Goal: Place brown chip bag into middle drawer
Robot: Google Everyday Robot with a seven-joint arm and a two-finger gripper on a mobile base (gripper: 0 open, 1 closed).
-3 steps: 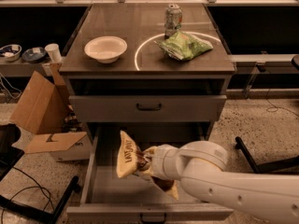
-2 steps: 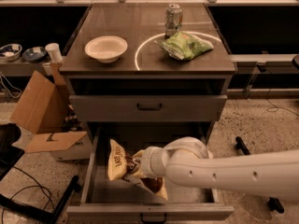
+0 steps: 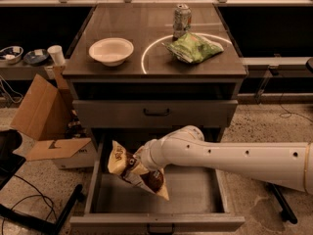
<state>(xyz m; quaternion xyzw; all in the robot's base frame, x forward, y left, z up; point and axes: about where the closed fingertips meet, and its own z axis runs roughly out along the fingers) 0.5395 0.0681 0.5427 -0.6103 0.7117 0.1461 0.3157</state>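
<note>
over the middle drawer [image 3: 191,196], the hand [image 3: 140,162] releases the brown chip bag [image 3: 128,170].

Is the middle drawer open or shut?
Open: the middle drawer is pulled out, floor exposed; the gripper releases the brown chip bag over it.

Warm, dim light falls from above, brightest on the cabinet top [image 3: 146,28] (a pale ring shines there). Deep shadow fills the upper left and right. The gripper [image 3: 141,161], lower centre, releases the brown chip bag [image 3: 133,173] over the shaded middle drawer [image 3: 195,195].
</note>
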